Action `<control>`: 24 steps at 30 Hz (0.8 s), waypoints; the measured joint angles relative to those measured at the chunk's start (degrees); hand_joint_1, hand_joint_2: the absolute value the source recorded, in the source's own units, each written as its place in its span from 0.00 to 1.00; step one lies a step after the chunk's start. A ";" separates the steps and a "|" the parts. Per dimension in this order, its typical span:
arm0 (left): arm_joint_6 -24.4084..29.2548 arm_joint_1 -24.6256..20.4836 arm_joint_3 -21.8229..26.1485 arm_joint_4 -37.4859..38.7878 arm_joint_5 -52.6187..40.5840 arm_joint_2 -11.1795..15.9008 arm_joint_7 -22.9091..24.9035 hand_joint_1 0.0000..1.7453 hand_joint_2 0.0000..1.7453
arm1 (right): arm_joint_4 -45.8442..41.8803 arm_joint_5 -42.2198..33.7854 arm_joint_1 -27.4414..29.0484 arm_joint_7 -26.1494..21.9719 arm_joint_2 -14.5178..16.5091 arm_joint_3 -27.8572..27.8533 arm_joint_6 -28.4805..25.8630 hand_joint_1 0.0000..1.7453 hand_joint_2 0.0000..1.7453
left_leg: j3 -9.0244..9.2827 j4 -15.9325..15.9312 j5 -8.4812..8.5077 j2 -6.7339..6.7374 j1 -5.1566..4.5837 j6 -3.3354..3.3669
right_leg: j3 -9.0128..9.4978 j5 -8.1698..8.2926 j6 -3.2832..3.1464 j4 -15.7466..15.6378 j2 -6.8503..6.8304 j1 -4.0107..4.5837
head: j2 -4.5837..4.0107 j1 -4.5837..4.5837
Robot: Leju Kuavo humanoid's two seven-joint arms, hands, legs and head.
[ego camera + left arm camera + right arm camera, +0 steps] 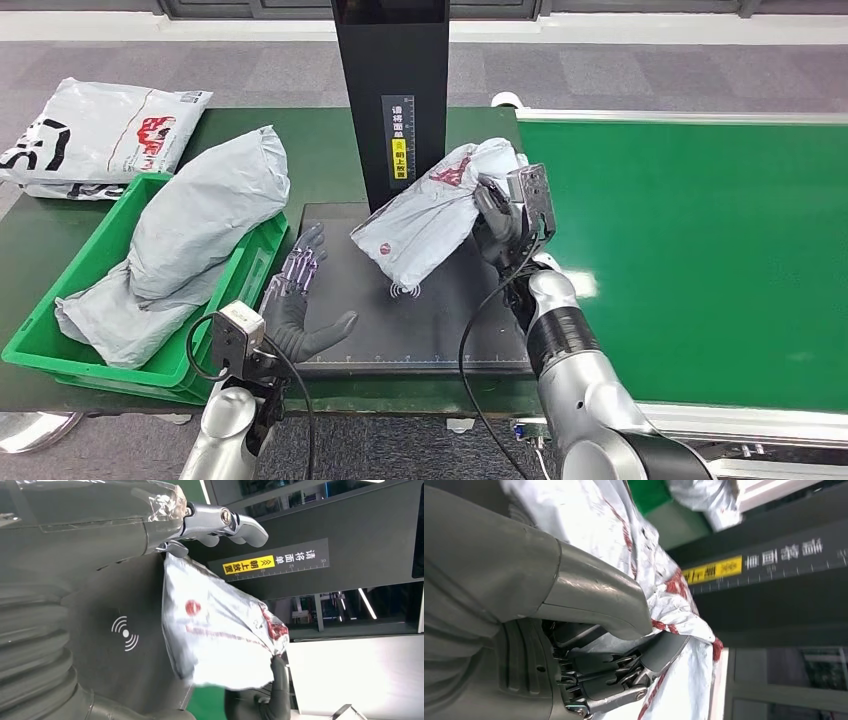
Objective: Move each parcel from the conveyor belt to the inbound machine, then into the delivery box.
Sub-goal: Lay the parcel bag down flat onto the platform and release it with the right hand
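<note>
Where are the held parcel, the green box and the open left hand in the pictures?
held parcel [430, 215]: head view, middle of its grey wrapper.
green box [60, 322]: head view, its left wall.
left hand [300, 300]: head view, the palm below its spread fingers.

Grey tiled carpet floor [620, 70] with a pale white strip [640, 28] along its far edge. Dark green matte surface [320, 150] in the foreground. Beyond it, in the left wrist view, dark-framed glass panels [350, 607] reflect long ceiling lights [366, 603].
</note>
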 joint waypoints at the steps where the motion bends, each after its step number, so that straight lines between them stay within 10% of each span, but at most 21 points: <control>1: 0.05 0.01 0.00 -0.03 -0.05 -0.02 0.03 0.00 1.00 | 0.14 -1.38 0.31 0.06 0.30 1.11 -0.39 1.00 1.00 | 0.00 0.00 0.00 0.00 0.00 0.00 | 0.00 0.00 0.00 0.00 0.00 0.01 | 0.00 0.00; 6: 0.10 0.01 0.00 -0.04 -0.20 -0.11 0.06 0.00 1.00 | 0.66 -4.04 1.18 0.15 0.94 5.66 -1.31 1.00 1.00 | 0.00 0.00 0.00 0.00 0.01 -0.01 | -0.01 0.00 -0.01 0.00 0.01 0.03 | 0.00 0.01; 10: 0.10 0.01 0.00 -0.04 -0.21 -0.14 0.09 0.00 1.00 | 0.84 -4.83 1.51 0.96 1.08 7.67 -1.66 0.02 1.00 | 0.00 0.00 0.00 0.00 0.01 -0.01 | -0.01 0.00 -0.01 0.00 0.01 0.02 | 0.00 0.00; 24: 0.26 -0.46 0.00 -0.31 -0.40 -0.55 1.10 0.00 1.00 | 1.16 -11.36 4.00 1.98 1.38 13.95 -5.67 0.00 1.00 | 0.00 0.00 0.00 -0.01 0.01 -0.01 | -0.01 -0.01 -0.01 0.00 -0.01 0.01 | 0.00 0.00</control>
